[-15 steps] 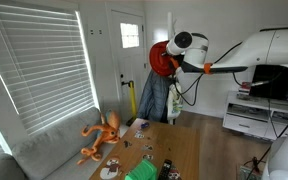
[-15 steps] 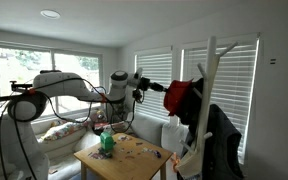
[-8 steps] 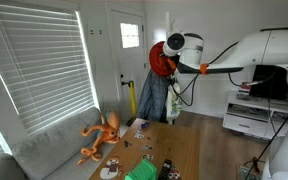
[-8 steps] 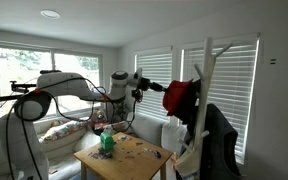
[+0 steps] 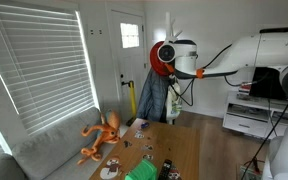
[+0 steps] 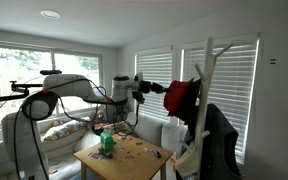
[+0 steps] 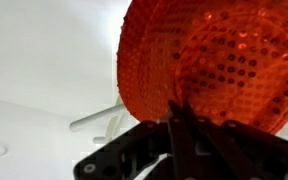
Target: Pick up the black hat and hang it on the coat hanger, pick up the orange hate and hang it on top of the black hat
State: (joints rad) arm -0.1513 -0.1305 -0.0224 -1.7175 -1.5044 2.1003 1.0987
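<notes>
**A:** How do the jaws stand?

**B:** They are clamped on the crown of the orange hat (image 7: 214, 60). The gripper (image 7: 176, 125) pinches it tight.

**A:** What has changed?

**B:** The wrist has turned a little. The hat has barely shifted and sits against the coat hanger (image 6: 210, 60), past the far edge of the table (image 5: 184, 145). I judge the hanging nearly done, with release still to come.

**A:** Is anything hidden?

**B:** I cannot make out the black hat behind the orange one. A white peg shows beside it.

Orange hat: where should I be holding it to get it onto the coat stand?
Its crown, from the side away from the coat stand, where the fingers pinch the orange hat in the wrist view. The rounded crown can be pinched by a fold at its edge.
</notes>
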